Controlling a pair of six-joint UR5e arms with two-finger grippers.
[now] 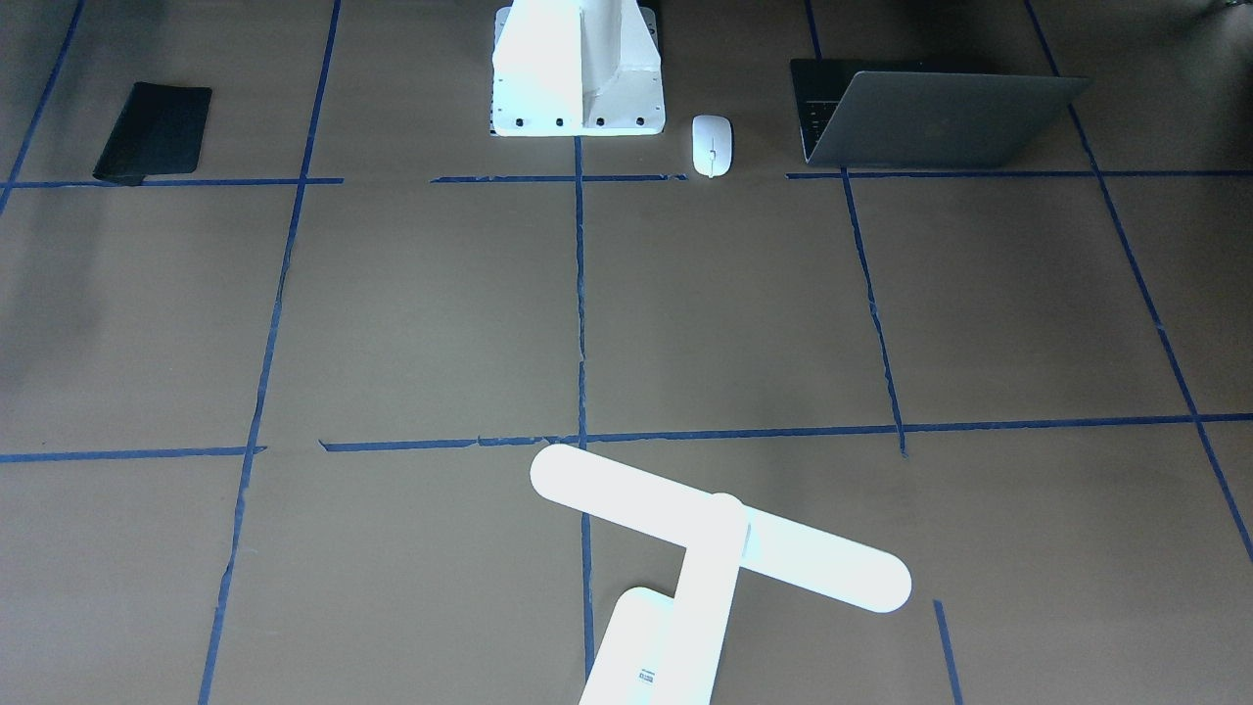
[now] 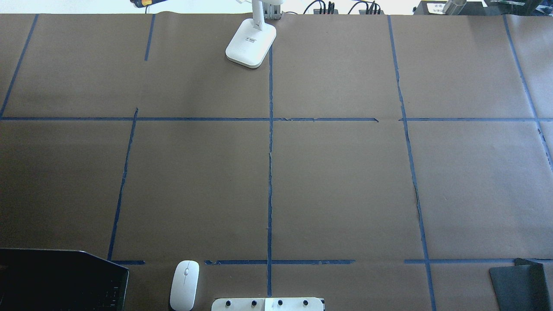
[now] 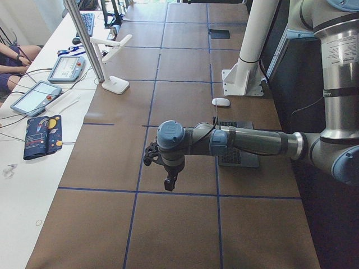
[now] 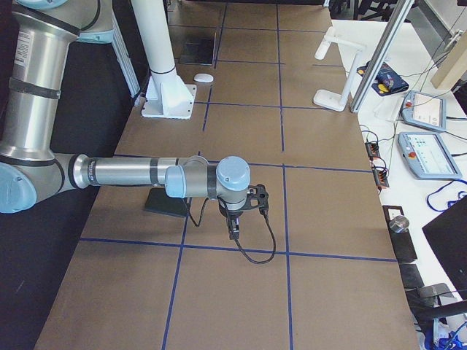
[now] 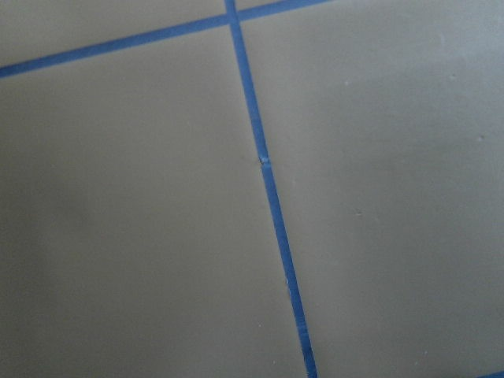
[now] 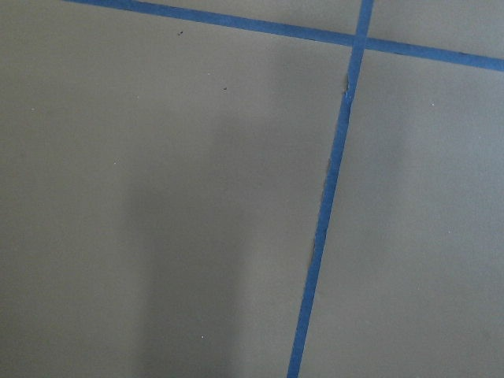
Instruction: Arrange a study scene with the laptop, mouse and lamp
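Observation:
The laptop point(image 1: 940, 117) stands half open at the robot's near left edge, also in the overhead view point(image 2: 60, 280). The white mouse point(image 1: 712, 145) lies beside it, next to the pedestal, and shows from overhead point(image 2: 185, 285). The white lamp point(image 1: 719, 529) stands at the table's far side, its base in the overhead view point(image 2: 250, 41). My left gripper point(image 3: 162, 168) hovers over bare table beyond the laptop point(image 3: 238, 154). My right gripper point(image 4: 244, 211) hovers over bare table at the other end. I cannot tell whether either is open. Both wrist views show only paper and blue tape.
A flat black pad point(image 1: 155, 132) lies at the robot's near right corner, under the right arm point(image 4: 168, 203). The white bolted pedestal point(image 1: 578, 69) stands mid near edge. Blue tape lines point(image 2: 270, 172) divide the brown table. Tablets and cables lie on the side bench point(image 4: 423, 138).

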